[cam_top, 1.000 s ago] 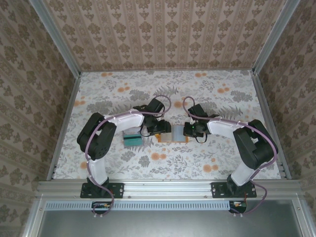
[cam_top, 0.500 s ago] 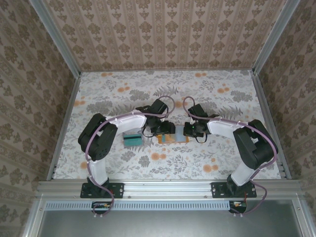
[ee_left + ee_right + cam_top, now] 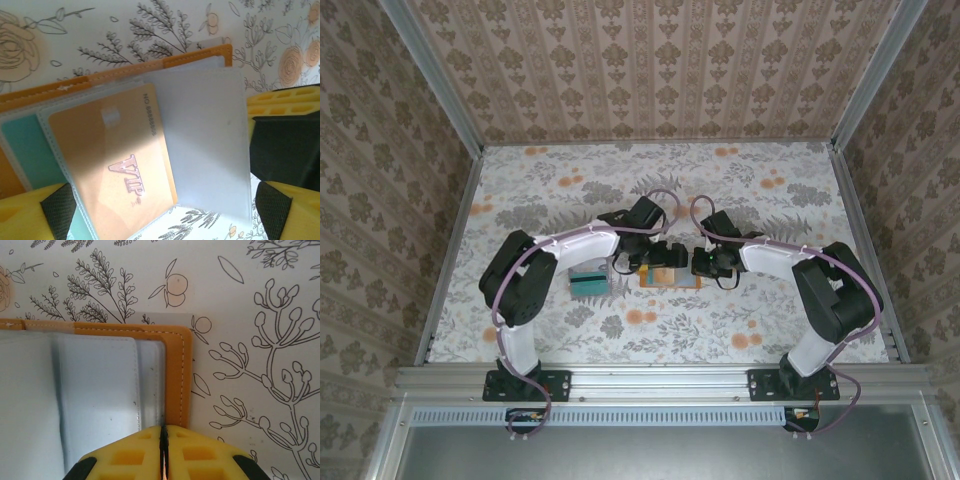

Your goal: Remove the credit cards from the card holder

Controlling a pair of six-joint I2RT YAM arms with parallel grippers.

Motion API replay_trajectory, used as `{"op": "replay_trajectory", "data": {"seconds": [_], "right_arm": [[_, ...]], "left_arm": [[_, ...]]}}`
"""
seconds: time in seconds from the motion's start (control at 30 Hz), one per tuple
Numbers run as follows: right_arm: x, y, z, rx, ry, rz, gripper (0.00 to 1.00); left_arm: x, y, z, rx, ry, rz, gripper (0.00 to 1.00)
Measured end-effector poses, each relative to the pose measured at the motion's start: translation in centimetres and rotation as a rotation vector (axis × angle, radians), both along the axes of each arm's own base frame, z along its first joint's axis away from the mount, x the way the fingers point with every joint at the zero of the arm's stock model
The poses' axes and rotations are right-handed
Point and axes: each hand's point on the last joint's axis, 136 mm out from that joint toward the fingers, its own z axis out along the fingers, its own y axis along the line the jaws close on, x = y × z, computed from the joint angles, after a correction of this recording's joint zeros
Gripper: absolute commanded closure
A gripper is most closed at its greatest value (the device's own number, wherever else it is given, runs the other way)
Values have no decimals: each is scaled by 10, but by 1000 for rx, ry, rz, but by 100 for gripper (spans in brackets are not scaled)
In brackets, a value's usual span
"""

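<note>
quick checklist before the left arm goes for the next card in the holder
1. Left gripper open: ok.
2. Right gripper shut at the card holder's orange edge: ok.
3. Holder lying open, sleeves exposed: ok.
4. Beige VIP card in its sleeve, under the open left gripper: ok.
5. Holder pinned firmly enough for a pull: cannot tell.

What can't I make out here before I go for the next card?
- Top view: card holder mostly hidden under the left gripper.
- Left wrist view: teal card cut off by the frame edge.
- Right wrist view: the shut right gripper hides whether it pins the holder.
</note>
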Motion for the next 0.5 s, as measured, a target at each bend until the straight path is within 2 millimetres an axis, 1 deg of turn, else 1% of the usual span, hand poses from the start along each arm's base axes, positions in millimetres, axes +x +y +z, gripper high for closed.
{"op": "replay_trajectory", "data": {"seconds": [0.17,0.37,0.5], "right_arm": [[0,0,0,0,0,0,87],[0,-2,1,-10,-5,-5,84],[0,-8,10,-28,-20,-18,81]], "left_arm": [[-2,0,1,6,1,-6,0],[-1,3,-1,28,-2,3,0],[2,8,3,32,-17,16,2]]}}
